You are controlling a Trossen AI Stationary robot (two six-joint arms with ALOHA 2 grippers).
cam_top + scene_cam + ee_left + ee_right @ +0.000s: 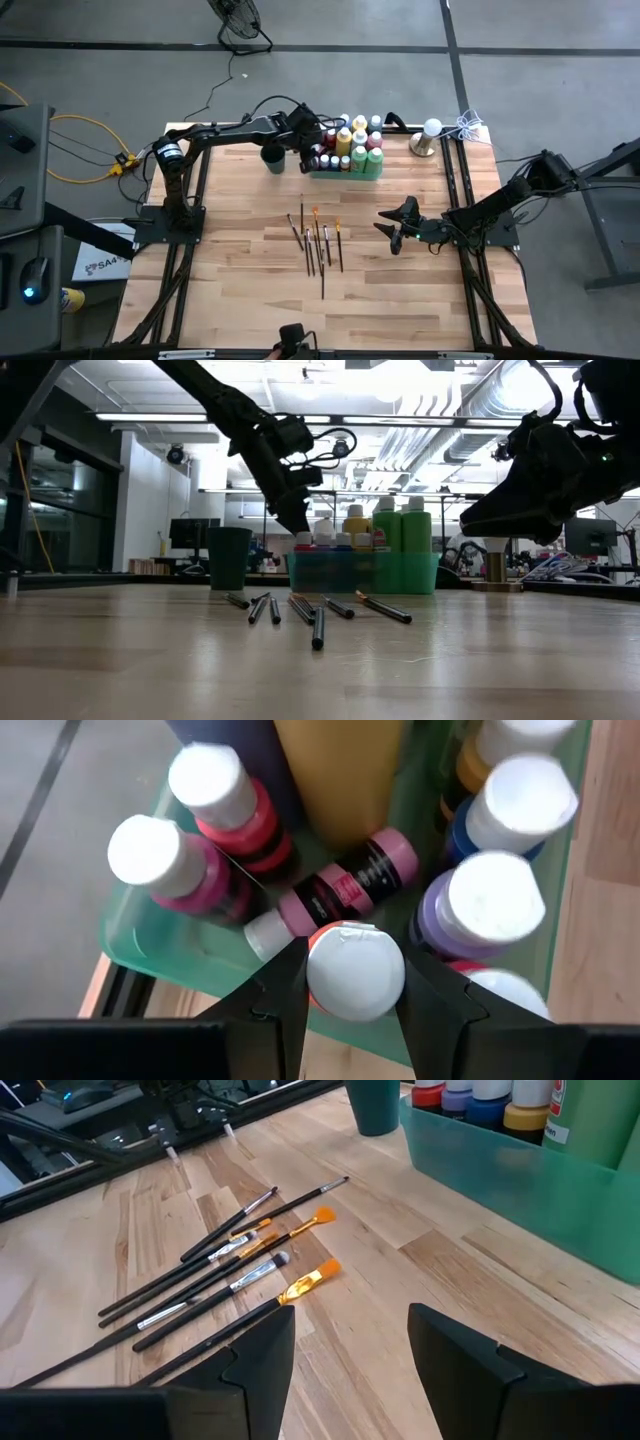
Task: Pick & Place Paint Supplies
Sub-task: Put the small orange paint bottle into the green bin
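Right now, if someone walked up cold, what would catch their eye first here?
Probably the green tray at the table's far edge, crammed with paint bottles. The left tool is down in it, closed on a white-capped bottle. Next, the loose paintbrushes scattered mid-table, with the right tool open beside them.

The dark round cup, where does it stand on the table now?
In the high view the dark round cup stands upright at the table's far side, left of centre, just left of the green tray, apart from it, near the left gripper.
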